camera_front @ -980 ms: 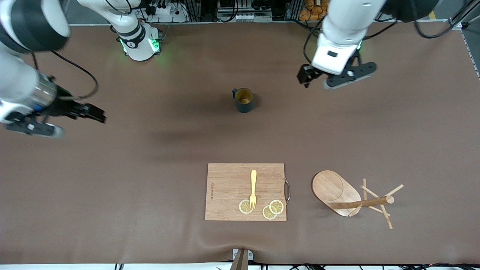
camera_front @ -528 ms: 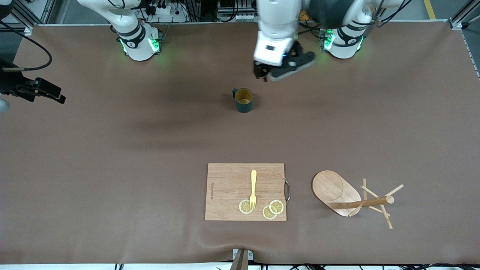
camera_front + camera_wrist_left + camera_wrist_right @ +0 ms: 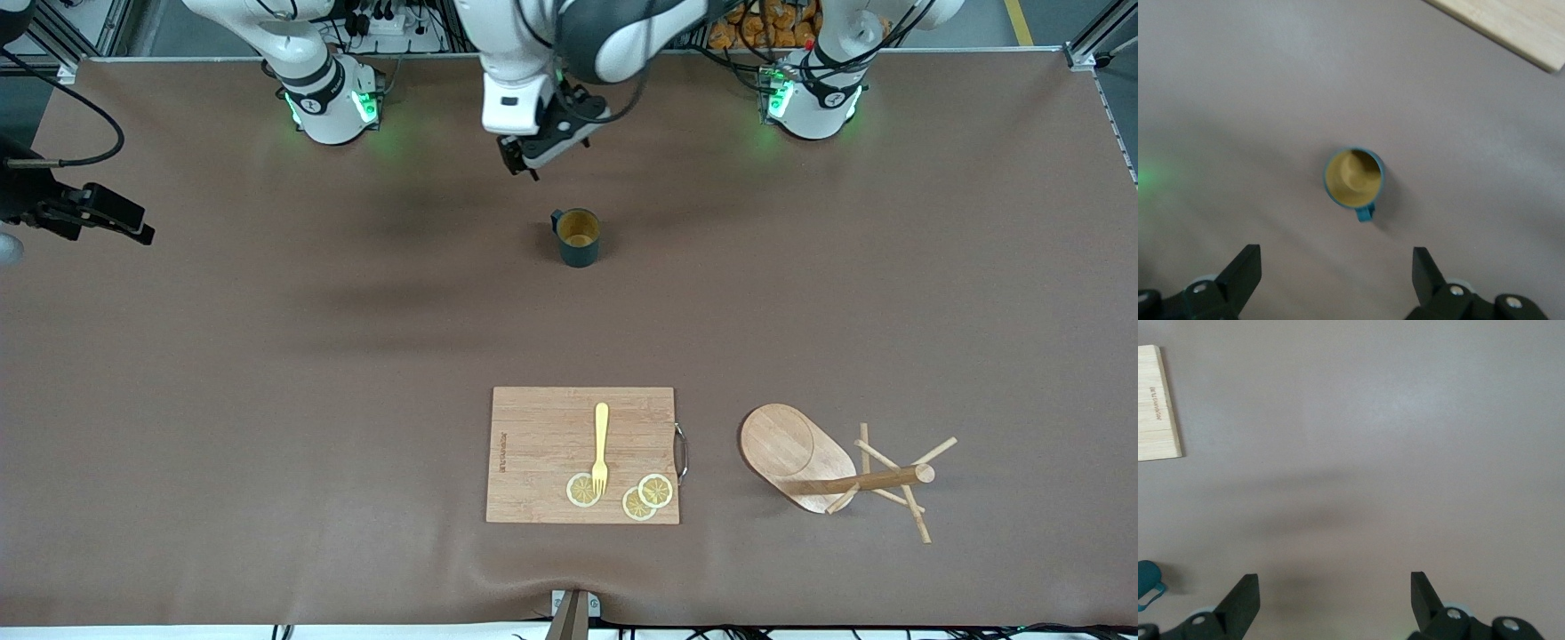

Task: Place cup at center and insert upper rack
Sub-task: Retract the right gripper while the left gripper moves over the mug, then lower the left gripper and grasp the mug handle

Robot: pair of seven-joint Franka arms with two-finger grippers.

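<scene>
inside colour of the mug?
Tan-yellow inside the small dark teal mug; clearest in the left wrist view, looking straight down into it.

Left pincer (image 3: 531, 156) raised, fingers spread wide, right pincer (image 3: 116, 222) likewise — both empty

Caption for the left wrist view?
Open left gripper above the upright cup on the table, cutting board corner at the edge.

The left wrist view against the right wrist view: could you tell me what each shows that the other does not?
Only the left wrist view shows the small dark teal mug's tan-yellow inside, seen from above between the open left gripper. Only the right wrist view shows the open right gripper over bare brown table. Both show the mug and part of the rectangular wooden cutting board.
</scene>
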